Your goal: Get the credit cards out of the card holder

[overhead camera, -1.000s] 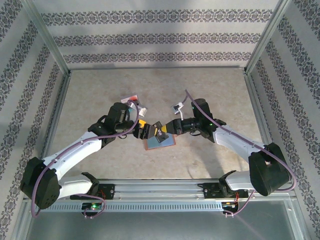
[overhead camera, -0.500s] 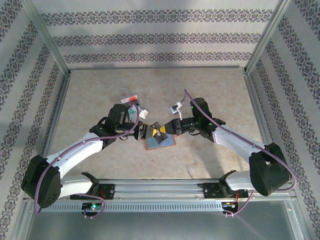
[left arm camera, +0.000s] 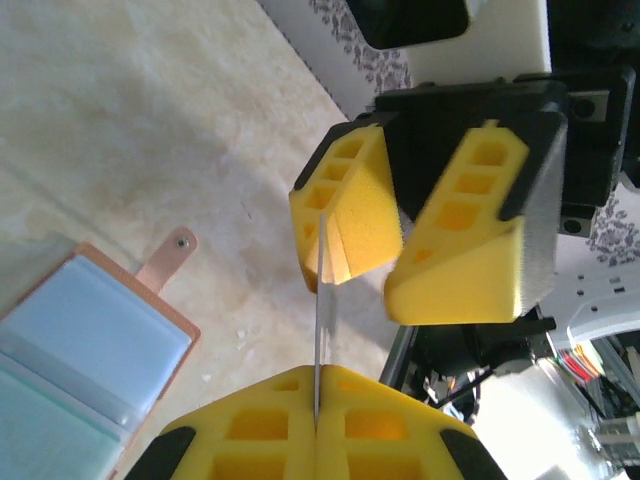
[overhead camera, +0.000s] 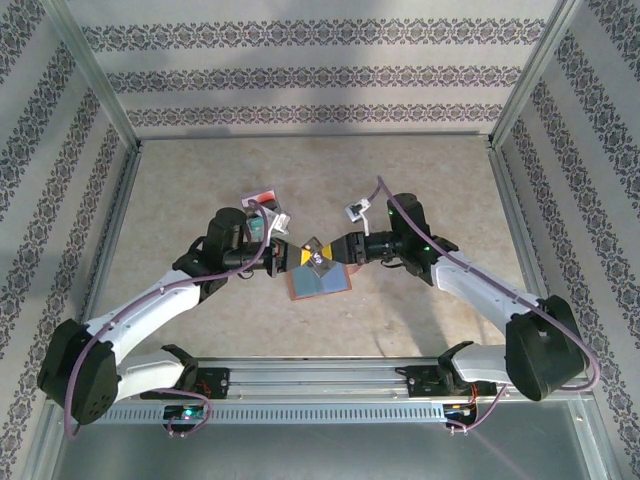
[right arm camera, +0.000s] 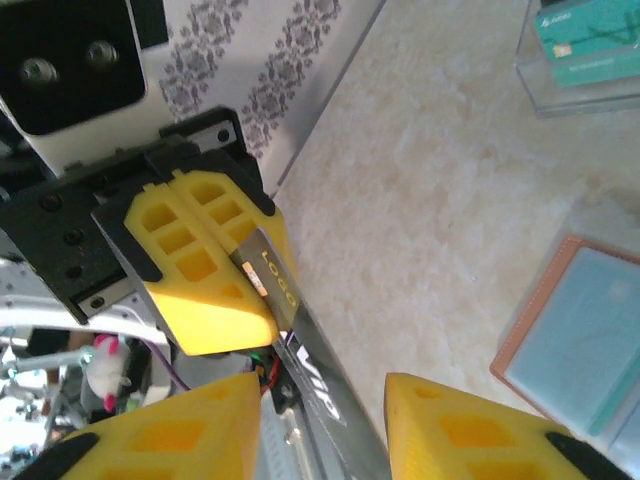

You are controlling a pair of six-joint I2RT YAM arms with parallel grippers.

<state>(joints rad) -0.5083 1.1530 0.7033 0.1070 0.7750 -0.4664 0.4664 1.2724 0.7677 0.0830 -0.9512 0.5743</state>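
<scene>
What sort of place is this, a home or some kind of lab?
Probably a lab robot cell: a left arm and a right arm bolted to a metal rail, with aluminium frame posts and patterned panels boxing in the table.

One credit card [overhead camera: 318,258], with a glossy grey face bearing printed lettering, is held clear of the table at a tilt. It sits over the far edge of the card holder and is pinched at one end between the closed pads of the left gripper [overhead camera: 290,257]. The card holder [overhead camera: 320,283], a tan wallet with an orange-brown rim, lies open and flat on the table, grey-blue pockets facing up and its snap tab [left arm camera: 170,255] extended flat from one edge.
</scene>
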